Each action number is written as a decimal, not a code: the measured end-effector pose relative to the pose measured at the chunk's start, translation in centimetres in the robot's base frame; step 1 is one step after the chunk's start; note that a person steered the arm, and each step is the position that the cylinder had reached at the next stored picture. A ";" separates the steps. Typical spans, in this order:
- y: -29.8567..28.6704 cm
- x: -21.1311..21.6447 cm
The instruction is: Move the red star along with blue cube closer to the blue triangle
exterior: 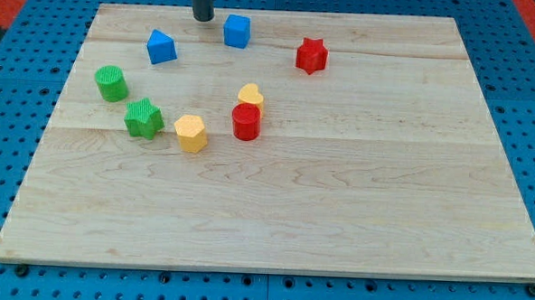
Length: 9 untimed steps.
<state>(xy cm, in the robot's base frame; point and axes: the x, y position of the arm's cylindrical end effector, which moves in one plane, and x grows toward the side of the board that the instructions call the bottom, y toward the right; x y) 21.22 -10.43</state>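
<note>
1. Camera view: my tip [203,18] rests near the counter's [337,216] top edge, just left of the blue cube [237,30]; no jaws fitted.
2. Red star [312,56] right of cube; blue triangle [162,48] lower-left of tip.

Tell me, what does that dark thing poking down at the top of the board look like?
That is my arm's end: a plain, straight, round rod, dark grey to black, smooth, with no cables, markings or claw showing. Only its lower part is in view; the rest runs off the view's top. My tip is blunt and sits just left of the blue cube on the wooden board.
</note>
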 end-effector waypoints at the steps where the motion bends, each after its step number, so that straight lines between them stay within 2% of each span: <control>1: 6.0 0.0; 2: 14.1 -2.0; 3: 17.2 -2.0; 5: 17.7 -0.1; 6: 16.2 5.3; 7: 24.2 9.2; 8: 27.0 12.7; 9: 18.4 12.7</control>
<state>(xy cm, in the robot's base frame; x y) 33.90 7.92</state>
